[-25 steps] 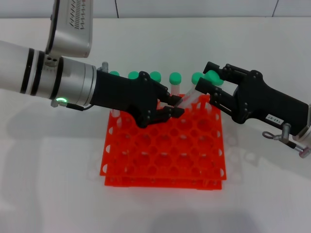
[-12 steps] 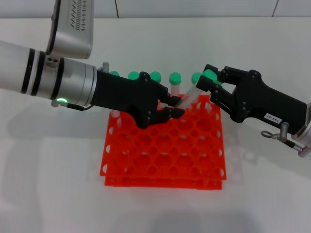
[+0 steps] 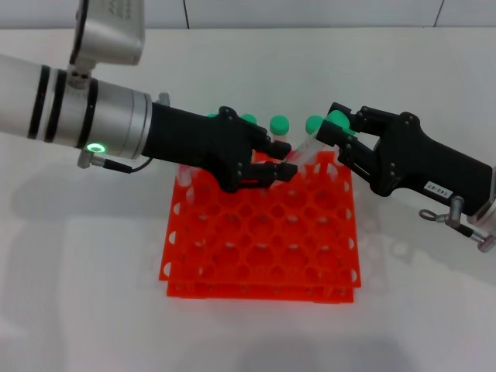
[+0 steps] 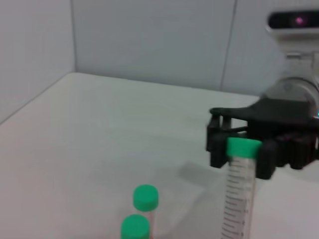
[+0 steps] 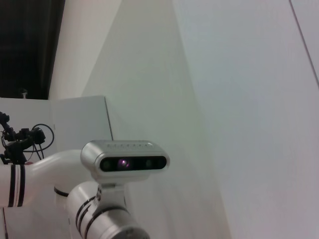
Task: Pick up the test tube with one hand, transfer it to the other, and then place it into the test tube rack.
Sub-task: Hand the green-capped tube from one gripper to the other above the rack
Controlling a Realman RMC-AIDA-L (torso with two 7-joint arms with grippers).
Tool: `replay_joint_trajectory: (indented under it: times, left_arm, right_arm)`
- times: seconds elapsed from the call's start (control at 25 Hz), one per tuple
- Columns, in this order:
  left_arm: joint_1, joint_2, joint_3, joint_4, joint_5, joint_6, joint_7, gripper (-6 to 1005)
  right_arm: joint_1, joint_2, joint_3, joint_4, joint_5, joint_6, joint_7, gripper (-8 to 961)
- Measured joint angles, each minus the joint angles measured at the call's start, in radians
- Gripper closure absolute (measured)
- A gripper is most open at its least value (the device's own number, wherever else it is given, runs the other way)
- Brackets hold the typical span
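The test tube [image 3: 308, 147] hangs tilted above the back of the orange-red test tube rack [image 3: 263, 248], its green cap up and to the right. My left gripper [image 3: 280, 160], unlabelled and on the arm with the green light, is shut on the tube's lower end. My right gripper [image 3: 333, 128], with the white label, has a finger on each side of the capped end. The left wrist view shows the tube [image 4: 238, 199] rising to its cap, with the right gripper [image 4: 242, 152] pressed against both sides of the cap. The right wrist view shows none of these.
Several more green-capped tubes [image 3: 280, 124] stand in the rack's back row, just behind both grippers, and two of their caps [image 4: 146, 196] show in the left wrist view. The rack stands on a white table [image 3: 85, 294]. A wall lies behind.
My right gripper closed on the tube's capped end. My left arm shifted a little and turned at the wrist. The tube stayed almost in place.
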Motion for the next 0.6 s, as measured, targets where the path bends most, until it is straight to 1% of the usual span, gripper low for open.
replay_joint_trajectory:
  times: [0.16, 0.4, 0.44, 0.48, 0.52, 0.6]
  left_arm:
    - [0.018, -0.001, 0.0, 0.076, 0.003, 0.022, -0.085, 720]
    - [0.074, -0.004, 0.001, 0.259, 0.036, 0.074, -0.246, 620]
    - [0.074, -0.004, 0.001, 0.259, 0.036, 0.074, -0.246, 603]
    - [0.09, -0.004, 0.001, 0.308, 0.037, 0.083, -0.298, 586]
    - [0.108, -0.004, 0.001, 0.36, 0.037, 0.09, -0.357, 527]
    - [0.131, -0.004, 0.001, 0.425, 0.037, 0.098, -0.423, 408]
  right_arm:
    - [-0.004, 0.0, 0.0, -0.001, 0.0, -0.002, 0.0, 696]
    - [-0.012, 0.0, -0.001, -0.007, -0.005, -0.006, 0.003, 697]
    - [-0.012, 0.0, -0.003, -0.01, -0.005, -0.006, 0.005, 697]
    - [-0.013, -0.001, -0.005, -0.018, -0.006, -0.007, 0.011, 697]
    - [-0.014, -0.002, -0.008, -0.029, -0.007, -0.007, 0.021, 697]
    - [-0.016, -0.003, -0.018, -0.052, -0.01, -0.008, 0.043, 697]
